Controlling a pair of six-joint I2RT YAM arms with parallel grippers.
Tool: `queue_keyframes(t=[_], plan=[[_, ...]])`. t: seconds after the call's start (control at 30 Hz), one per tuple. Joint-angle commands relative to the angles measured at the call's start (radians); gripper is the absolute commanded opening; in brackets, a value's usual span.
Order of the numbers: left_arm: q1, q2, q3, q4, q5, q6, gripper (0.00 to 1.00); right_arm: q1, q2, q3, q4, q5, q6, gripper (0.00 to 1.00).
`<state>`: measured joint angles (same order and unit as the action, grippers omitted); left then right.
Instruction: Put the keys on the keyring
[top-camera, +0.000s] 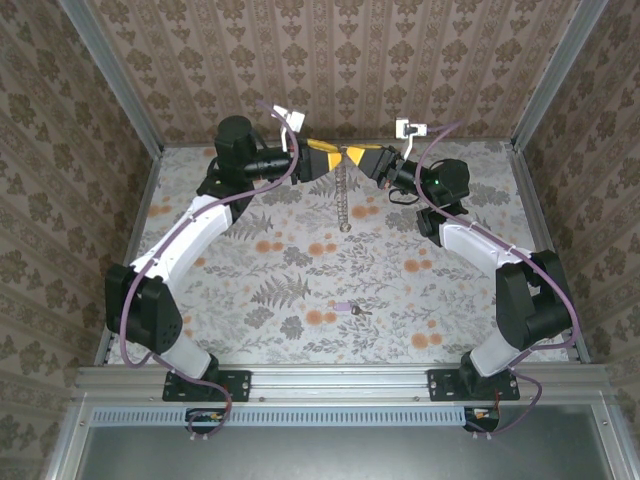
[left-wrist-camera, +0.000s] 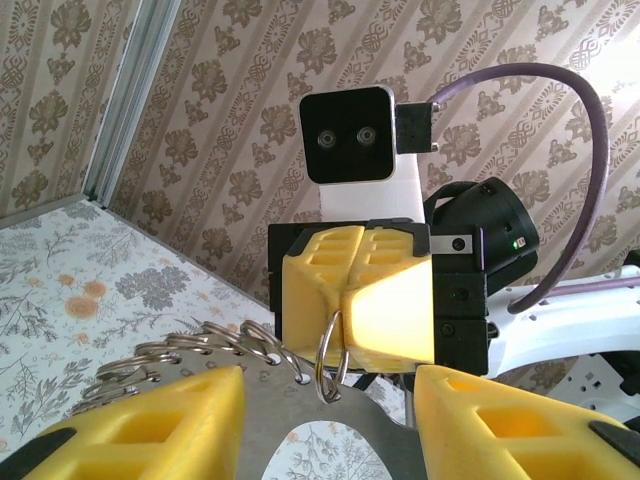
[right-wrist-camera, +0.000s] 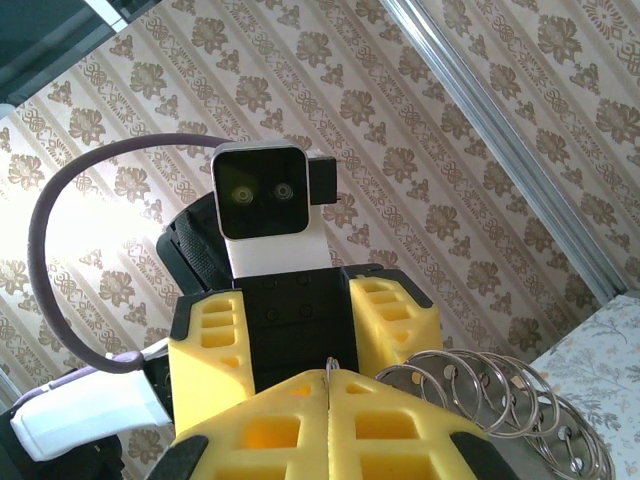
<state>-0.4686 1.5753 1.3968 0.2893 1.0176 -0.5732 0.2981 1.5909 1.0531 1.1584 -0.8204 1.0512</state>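
Observation:
The keyring (top-camera: 345, 200), a string of metal rings on a grey holed plate (left-wrist-camera: 270, 410), hangs above the table's far middle. My right gripper (top-camera: 352, 158) is shut on its end ring (left-wrist-camera: 322, 350), and a sliver of that ring pokes up between the closed tips (right-wrist-camera: 330, 375). My left gripper (top-camera: 332, 158) faces it nose to nose. Its yellow fingers (left-wrist-camera: 150, 420) stand apart with the plate spanning the gap; I cannot see whether they press on it. More rings (right-wrist-camera: 480, 395) trail off to one side. The key (top-camera: 345, 309), with a lilac head and short grey blade, lies flat on the floral cloth near the front.
Patterned walls and aluminium posts (top-camera: 135, 110) close in the table on three sides. The floral cloth (top-camera: 250, 270) covers the table. Purple cables (top-camera: 285, 170) loop off both wrists close to the back wall.

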Motion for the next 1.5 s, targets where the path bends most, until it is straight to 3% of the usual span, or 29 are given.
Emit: queue_keyframes(t=[0.0, 0.87, 1.47], plan=[[0.004, 0.005, 0.043, 0.043, 0.023, -0.011, 0.47, -0.002, 0.006, 0.013, 0.03, -0.001, -0.002, 0.0], [-0.019, 0.032, 0.062, 0.06, 0.029, -0.019, 0.34, 0.004, -0.003, 0.005, 0.024, -0.003, -0.005, 0.0], [-0.025, 0.039, 0.064, 0.079, 0.036, -0.027, 0.15, 0.005, -0.006, 0.004, 0.016, -0.005, -0.008, 0.0]])
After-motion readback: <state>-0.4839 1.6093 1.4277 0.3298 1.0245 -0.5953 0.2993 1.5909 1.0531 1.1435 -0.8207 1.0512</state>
